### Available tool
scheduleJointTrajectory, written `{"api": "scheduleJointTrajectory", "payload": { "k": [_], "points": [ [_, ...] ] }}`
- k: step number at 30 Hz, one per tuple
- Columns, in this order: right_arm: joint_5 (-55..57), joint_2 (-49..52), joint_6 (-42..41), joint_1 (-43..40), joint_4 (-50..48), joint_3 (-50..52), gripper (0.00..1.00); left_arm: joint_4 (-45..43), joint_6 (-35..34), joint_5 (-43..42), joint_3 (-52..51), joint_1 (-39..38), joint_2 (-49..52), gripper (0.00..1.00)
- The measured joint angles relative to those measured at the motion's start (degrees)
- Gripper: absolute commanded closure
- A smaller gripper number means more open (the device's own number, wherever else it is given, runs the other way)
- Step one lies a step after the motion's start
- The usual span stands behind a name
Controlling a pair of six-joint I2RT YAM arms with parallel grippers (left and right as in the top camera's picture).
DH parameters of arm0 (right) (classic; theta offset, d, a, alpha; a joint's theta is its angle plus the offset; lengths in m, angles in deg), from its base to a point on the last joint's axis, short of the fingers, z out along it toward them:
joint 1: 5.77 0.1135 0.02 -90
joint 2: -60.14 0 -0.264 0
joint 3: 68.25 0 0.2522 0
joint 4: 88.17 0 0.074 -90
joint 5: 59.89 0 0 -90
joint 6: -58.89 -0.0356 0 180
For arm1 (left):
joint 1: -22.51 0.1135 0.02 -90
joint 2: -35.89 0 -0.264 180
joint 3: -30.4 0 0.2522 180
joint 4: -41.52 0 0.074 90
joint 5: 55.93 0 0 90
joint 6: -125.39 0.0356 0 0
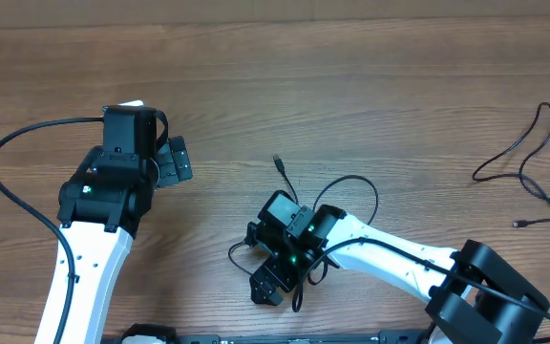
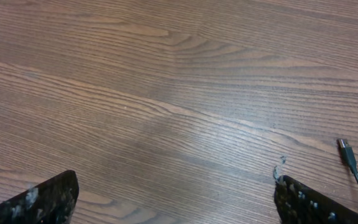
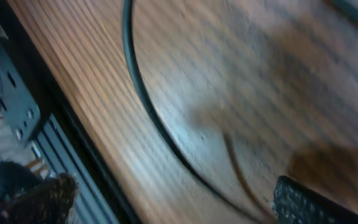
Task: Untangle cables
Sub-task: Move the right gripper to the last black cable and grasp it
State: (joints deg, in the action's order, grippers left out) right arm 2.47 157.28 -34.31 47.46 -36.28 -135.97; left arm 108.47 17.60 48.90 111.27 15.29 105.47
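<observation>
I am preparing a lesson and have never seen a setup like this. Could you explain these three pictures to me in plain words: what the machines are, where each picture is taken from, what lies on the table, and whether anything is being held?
The top picture looks down from above on a wooden table with two white and black robot arms. Each arm ends in a two-finger claw: the left gripper and the right gripper.

The other two pictures come from small cameras on the wrists, so each shows its own dark fingertips at the bottom corners. Both claws stand open and hold nothing.

On the table lie thin black cables. One cable loops around the right arm's claw, its plug pointing up the table; the left wrist camera catches that plug at its edge, and the right wrist camera shows a blurred curve of cable. Another cable lies apart at the far right edge.
</observation>
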Motion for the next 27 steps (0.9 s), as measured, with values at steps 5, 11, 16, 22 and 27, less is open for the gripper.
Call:
{"api": "scheduleJointTrajectory", "payload": {
  "k": [5,11,16,22,27],
  "points": [
    [-0.63,0.04,0.00,0.02,-2.16,1.64,0.00,0.00,0.00,0.00,0.00,0.00,0.00,0.00],
    [-2.16,0.04,1.33,0.02,-2.60,1.79,0.00,0.00,0.00,0.00,0.00,0.00,0.00,0.00],
    [-4.63,1.88,3.48,0.04,-3.61,1.79,0.04,0.00,0.00,0.00,0.00,0.00,0.00,0.00],
    [-6.58,2.64,4.85,0.04,-3.37,1.81,0.53,0.00,0.00,0.00,0.00,0.00,0.00,0.00],
    [-7.21,2.73,5.46,0.04,-2.82,1.84,0.96,0.00,0.00,0.00,0.00,0.00,0.00,0.00]
  ]
}}
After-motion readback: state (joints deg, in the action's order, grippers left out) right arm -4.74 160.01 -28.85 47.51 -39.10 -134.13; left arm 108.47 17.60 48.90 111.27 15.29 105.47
